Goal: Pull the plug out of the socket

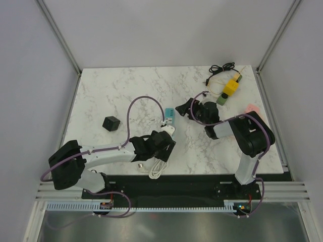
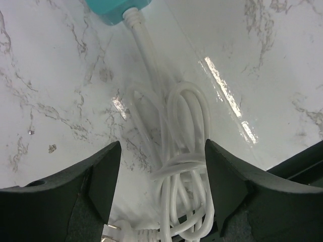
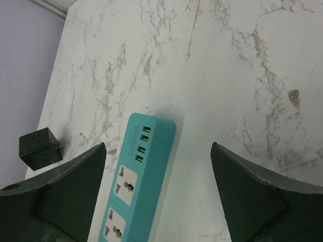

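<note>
The teal power strip (image 1: 170, 117) lies mid-table; its sockets show empty in the right wrist view (image 3: 139, 186). A black cube plug (image 1: 111, 123) lies apart to its left, also in the right wrist view (image 3: 41, 148). The strip's white cord (image 1: 157, 169) is coiled near the front edge. My left gripper (image 1: 165, 145) is open and empty, its jaws either side of the coil (image 2: 181, 166), with the strip's cord end ahead (image 2: 108, 10). My right gripper (image 1: 184, 107) is open and empty at the strip's far end, and the strip lies ahead of its jaws (image 3: 157, 148).
A yellow block (image 1: 231, 86), a green piece (image 1: 221, 100) and a black cable (image 1: 222, 68) lie at the back right. A pink object (image 1: 252, 109) sits near the right edge. The cord's white plug (image 2: 113, 233) lies by the front edge.
</note>
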Robot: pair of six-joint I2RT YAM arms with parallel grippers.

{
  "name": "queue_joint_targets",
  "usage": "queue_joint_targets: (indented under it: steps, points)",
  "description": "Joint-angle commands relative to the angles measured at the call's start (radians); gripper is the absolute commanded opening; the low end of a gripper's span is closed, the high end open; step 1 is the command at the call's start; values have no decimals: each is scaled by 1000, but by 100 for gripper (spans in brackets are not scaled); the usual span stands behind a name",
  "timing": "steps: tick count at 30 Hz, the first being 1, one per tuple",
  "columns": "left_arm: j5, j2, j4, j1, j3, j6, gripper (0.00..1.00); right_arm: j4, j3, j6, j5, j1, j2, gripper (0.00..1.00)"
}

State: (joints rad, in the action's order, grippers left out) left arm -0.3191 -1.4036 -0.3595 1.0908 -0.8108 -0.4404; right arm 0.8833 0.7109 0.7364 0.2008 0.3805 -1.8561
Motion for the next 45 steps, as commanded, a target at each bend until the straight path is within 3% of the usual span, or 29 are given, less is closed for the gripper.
queue_joint_targets:
  steps: [1,9,15,19,24,30,33,38,43,45]
  points:
    - [-51,-46,-42,18,-19,-40,74,69,-28,-11,-3,-17,26,92]
    - [-20,-193,-36,17,-91,-63,62,117,-53,18,22,-35,17,91]
    - [-130,-314,-168,-2,-189,-92,32,128,-62,26,25,-43,20,91]
    - [-285,-357,-193,-14,-247,-52,2,137,-60,37,31,-49,11,91]
    - [-411,-413,-193,-84,-329,78,2,146,-70,52,29,-66,12,91]
    - [-378,-492,-132,-261,-445,244,2,177,-94,84,29,-101,18,91]
    - [-409,-541,-15,-318,-487,386,2,180,-96,87,34,-111,15,91]
    - [-428,-614,175,-313,-568,715,2,203,-93,109,49,-126,-3,91]
    - [-348,-566,494,-295,-428,1058,2,215,-91,126,61,-137,-17,91]
    - [-313,-558,569,-298,-403,1107,2,220,-91,127,63,-138,-21,91]
